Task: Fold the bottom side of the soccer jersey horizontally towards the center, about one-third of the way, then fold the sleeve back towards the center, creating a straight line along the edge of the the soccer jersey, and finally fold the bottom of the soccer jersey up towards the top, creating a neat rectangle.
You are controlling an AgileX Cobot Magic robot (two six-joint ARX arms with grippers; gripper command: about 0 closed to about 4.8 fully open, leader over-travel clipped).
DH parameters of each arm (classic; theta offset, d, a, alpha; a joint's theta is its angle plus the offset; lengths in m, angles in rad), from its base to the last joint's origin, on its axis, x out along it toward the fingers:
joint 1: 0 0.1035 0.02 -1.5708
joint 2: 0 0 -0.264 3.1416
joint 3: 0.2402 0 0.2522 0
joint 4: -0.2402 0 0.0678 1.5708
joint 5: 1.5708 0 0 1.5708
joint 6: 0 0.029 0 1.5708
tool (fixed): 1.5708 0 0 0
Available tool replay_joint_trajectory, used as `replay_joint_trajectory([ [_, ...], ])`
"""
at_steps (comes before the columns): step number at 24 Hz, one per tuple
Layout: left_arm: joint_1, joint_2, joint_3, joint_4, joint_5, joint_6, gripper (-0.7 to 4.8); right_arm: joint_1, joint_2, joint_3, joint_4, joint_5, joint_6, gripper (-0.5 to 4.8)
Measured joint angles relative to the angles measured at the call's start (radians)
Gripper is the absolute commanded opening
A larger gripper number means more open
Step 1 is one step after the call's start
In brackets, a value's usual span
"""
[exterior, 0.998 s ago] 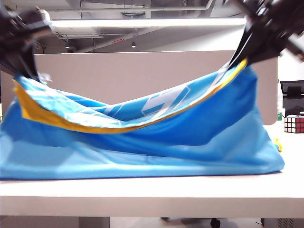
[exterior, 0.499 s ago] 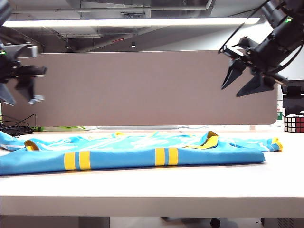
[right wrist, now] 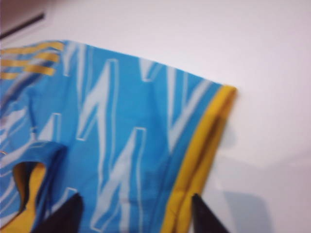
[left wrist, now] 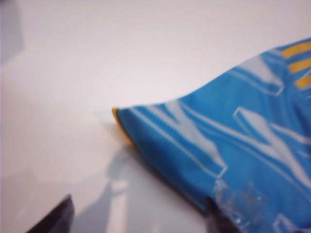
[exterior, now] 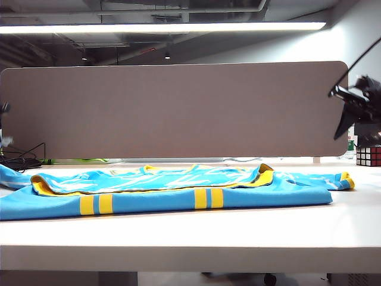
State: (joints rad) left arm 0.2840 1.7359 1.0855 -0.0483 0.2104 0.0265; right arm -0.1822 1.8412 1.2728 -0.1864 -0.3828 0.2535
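The sky-blue soccer jersey lies flat and folded along the table, with paired yellow bars on its front layer. Its yellow-banded bottom rests across the top of the fold. My right gripper hangs in the air at the far right, open, clear of the cloth. The right wrist view has that gripper open and empty above a brush-stroke part of the jersey with a yellow edge. My left gripper is open and empty over the table beside a jersey corner. It barely shows in the exterior view.
A tall grey partition stands behind the white table. A Rubik's cube sits at the far right near the right gripper. Cables lie at the back left.
The lifted yellow-banded edge has dropped onto the jersey, which now lies flat. Both grippers have opened, let go and swung outward to the sides.
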Motion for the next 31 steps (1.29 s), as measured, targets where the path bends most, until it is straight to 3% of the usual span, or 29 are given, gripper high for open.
replay_joint_trajectory([
  [10, -0.012, 0.214, 0.077, 0.053, 0.036, -0.009, 3.46, -0.035, 0.127, 0.003, 0.016, -0.039, 0.0, 3.1],
  [14, -0.023, 0.274, 0.138, 0.088, 0.043, -0.041, 3.45, -0.027, 0.163, 0.008, 0.058, -0.045, -0.001, 3.09],
  [18, -0.029, 0.342, 0.205, 0.13, 0.142, -0.129, 3.34, -0.015, 0.208, 0.019, 0.14, -0.063, 0.0, 3.09],
  [19, -0.032, 0.35, 0.212, 0.135, 0.159, -0.138, 3.26, -0.013, 0.211, 0.02, 0.148, -0.064, 0.0, 3.06],
  [22, -0.079, 0.365, 0.219, 0.153, 0.185, -0.148, 2.27, -0.002, 0.217, 0.019, 0.172, -0.063, 0.0, 3.02],
  [24, -0.105, 0.37, 0.219, 0.153, 0.192, -0.151, 1.89, 0.01, 0.218, 0.019, 0.177, -0.067, 0.001, 2.28],
  [25, -0.111, 0.37, 0.219, 0.153, 0.192, -0.151, 1.45, 0.013, 0.219, 0.019, 0.178, -0.068, 0.003, 0.77],
  [26, -0.116, 0.37, 0.219, 0.148, 0.194, -0.151, 0.68, 0.023, 0.223, 0.019, 0.171, -0.069, 0.004, -0.05],
  [28, -0.122, 0.373, 0.219, 0.141, 0.196, -0.152, -0.06, 0.031, 0.227, 0.013, 0.161, -0.074, 0.007, -0.06],
  [31, -0.122, 0.374, 0.218, 0.14, 0.203, -0.158, -0.06, 0.035, 0.228, 0.013, 0.164, -0.073, 0.011, -0.06],
])
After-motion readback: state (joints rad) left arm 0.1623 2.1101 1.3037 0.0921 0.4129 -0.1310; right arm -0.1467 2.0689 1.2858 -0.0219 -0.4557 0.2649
